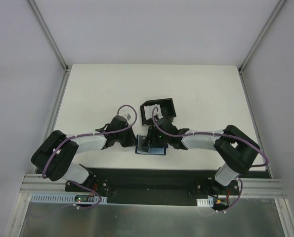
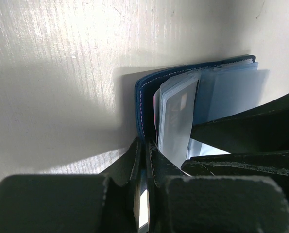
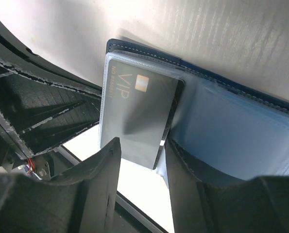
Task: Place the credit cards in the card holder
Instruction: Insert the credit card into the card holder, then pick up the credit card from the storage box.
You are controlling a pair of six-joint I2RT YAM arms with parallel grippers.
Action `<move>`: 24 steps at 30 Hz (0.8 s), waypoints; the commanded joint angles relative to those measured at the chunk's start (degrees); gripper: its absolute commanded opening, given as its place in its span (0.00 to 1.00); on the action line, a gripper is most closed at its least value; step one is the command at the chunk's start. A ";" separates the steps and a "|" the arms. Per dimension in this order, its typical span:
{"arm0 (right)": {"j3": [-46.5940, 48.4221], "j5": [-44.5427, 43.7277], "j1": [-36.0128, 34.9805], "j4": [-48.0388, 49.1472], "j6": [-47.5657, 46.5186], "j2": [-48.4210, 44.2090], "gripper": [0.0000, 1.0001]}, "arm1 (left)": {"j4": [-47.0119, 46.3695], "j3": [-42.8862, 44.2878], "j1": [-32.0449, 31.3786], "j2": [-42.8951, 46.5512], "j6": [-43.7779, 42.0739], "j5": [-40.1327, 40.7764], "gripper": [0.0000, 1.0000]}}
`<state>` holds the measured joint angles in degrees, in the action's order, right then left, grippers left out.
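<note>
The card holder [image 3: 261, 104] is dark navy blue outside with pale stitching along its edge, and its inner pockets [image 3: 241, 131] are a lighter, translucent blue. One card [image 3: 137, 114] in it is dark grey with gold "VIP" lettering and a small gold chip; another card [image 2: 176, 119] looks pale grey. The tray [image 1: 159, 109] is black. The bench [image 1: 102, 94] is off-white. Both arms have black claws and purple cables [image 1: 100, 132].

Left hand [image 2: 145, 160] clamped on card holder [image 2: 143, 97] edge; credit cards [image 2: 176, 116] lying flat inside.
</note>
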<state>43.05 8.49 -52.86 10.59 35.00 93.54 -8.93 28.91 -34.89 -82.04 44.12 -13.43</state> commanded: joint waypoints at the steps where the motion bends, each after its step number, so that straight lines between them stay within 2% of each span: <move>1: 0.20 0.92 -0.40 5.32 -2.31 -2.30 0.44 | 6.73 -2.10 -0.26 -1.81 -2.81 4.11 0.00; 7: -0.16 -1.90 0.48 -0.39 -4.85 -8.36 0.49 | 6.73 -2.45 -0.26 -0.67 -2.55 4.38 0.00; 8: 0.19 -1.90 0.83 -1.44 -6.16 -9.50 0.52 | 6.73 -2.45 -0.26 -0.49 -2.37 4.47 0.00; 9: 1.33 -1.99 1.18 -3.19 -7.48 -10.73 0.60 | 6.73 -2.62 -0.17 -0.23 -2.20 4.47 0.00; 13: 9.05 -7.33 3.11 -17.84 -13.28 -12.94 0.67 | 6.47 -2.54 -0.26 0.74 -1.32 4.64 0.00; 17: 15.39 -8.14 7.94 -24.38 -17.16 -11.89 0.73 | 6.03 -2.45 -0.26 1.27 -0.70 4.29 0.00; 20: 20.30 -4.29 13.38 -27.19 -19.70 -9.26 0.73 | 6.03 -2.63 -0.26 2.06 -0.09 4.29 0.00; 24: 29.53 -5.24 16.82 -33.78 -24.35 -3.64 0.74 | 6.03 -2.98 -0.26 3.29 0.09 4.47 0.00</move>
<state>64.55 3.60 -38.41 -14.41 17.28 85.41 -8.62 27.86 -34.89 -79.77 44.40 -12.69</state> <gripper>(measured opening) 0.736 0.009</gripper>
